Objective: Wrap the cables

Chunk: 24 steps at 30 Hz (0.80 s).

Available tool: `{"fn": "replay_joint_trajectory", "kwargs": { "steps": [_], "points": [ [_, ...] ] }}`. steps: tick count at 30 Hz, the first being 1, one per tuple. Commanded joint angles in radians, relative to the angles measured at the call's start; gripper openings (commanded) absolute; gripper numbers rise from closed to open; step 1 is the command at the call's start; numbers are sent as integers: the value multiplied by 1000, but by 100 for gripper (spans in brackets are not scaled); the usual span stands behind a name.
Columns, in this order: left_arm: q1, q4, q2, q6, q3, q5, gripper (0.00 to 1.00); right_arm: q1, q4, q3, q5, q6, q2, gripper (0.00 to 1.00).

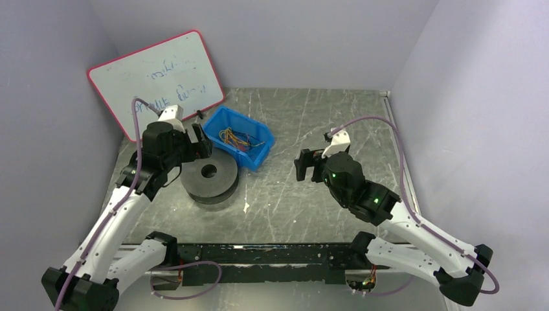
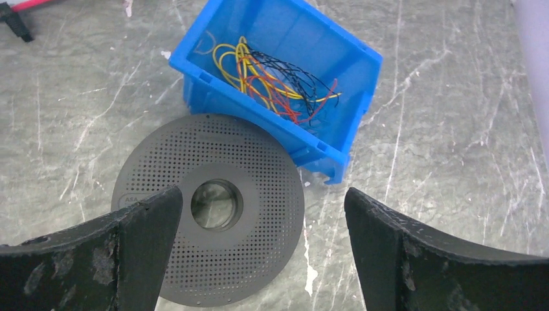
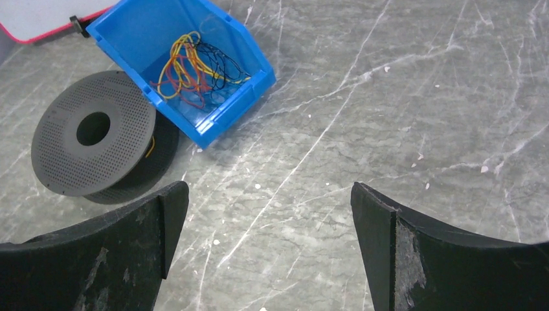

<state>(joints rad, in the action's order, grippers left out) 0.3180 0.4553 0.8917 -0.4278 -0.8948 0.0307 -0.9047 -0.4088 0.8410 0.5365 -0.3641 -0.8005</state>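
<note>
Scratched table (image 1: 311,194); left claw (image 1: 199,145) hides spool's (image 1: 220,184) rim; cables (image 2: 272,81) tangle in bin (image 2: 213,97)

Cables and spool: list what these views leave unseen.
- Cables: tangled in the blue bin; count and ends unclear in every view.
- Spool: the top disc hides the core; right wrist view shows only a yellow sliver between discs.
- Whiteboard: writing too small, top view.

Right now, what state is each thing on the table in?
cables, tangled in the blue bin
blue bin, upright, open-topped
spool, lying flat beside the blue bin
left end effector, open, above the spool
right end effector, open, holding nothing
whiteboard, propped up, back left
</note>
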Motion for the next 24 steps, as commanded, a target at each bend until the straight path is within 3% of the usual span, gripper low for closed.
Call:
{"fn": "replay_joint_trajectory", "kwargs": {
  "steps": [1, 14, 24],
  "points": [
    [3, 47, 57, -52, -61, 75, 99, -1, 23, 3, -46, 28, -7, 100],
    [3, 32, 274, -100, -131, 120, 95, -1, 12, -21, -48, 28, 13, 100],
    [3, 59, 446, -191, -236, 107, 82, -1, -6, -14, -42, 20, 9, 100]
  ]
}}
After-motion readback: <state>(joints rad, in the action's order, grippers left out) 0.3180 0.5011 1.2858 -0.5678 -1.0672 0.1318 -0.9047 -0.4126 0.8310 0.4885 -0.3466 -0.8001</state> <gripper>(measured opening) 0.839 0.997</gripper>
